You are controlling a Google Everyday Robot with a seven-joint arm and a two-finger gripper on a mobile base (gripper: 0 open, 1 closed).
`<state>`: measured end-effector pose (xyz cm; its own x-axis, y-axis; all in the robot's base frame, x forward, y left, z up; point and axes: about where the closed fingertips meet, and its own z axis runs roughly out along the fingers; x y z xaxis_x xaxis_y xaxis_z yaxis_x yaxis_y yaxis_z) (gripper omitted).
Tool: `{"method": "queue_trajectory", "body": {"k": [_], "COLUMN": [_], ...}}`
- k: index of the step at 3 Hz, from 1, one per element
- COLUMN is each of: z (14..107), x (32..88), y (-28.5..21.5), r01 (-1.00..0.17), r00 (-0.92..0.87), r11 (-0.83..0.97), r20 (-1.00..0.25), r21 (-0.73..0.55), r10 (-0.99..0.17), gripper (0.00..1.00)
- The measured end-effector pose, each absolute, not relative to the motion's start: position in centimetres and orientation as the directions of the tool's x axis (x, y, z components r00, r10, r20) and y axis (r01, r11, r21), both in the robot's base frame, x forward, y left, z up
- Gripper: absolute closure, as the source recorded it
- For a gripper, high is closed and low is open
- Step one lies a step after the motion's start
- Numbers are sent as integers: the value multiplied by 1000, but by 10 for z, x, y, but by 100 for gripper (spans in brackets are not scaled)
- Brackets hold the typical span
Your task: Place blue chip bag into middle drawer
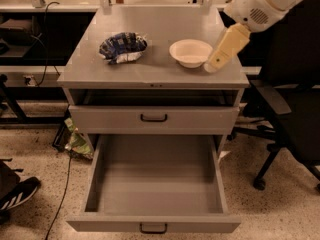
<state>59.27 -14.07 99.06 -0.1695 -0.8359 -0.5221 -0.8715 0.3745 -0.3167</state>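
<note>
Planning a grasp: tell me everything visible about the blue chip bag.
The blue chip bag is a small, crumpled dark-blue foil packet with white and silver patches. It lies on the left half of the grey cabinet top, apart from the white bowl to its right. Nothing else touches it: the gripper hangs over the top's right edge, beyond the bowl.

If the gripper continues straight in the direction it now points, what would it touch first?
Probably the cabinet top, just right of the white bowl. The gripper slants down and left close above that spot, though depth is unclear.
</note>
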Motion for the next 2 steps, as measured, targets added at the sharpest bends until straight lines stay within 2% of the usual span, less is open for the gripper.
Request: {"method": "queue_trajectory", "body": {"k": [2], "z": [971], "x": [680], "y": [-83], "r01": [-874], "r00": [-145], "r11": [400], "r20": [-637], "r21": [-276], "r10": [-757], "gripper": [0]}}
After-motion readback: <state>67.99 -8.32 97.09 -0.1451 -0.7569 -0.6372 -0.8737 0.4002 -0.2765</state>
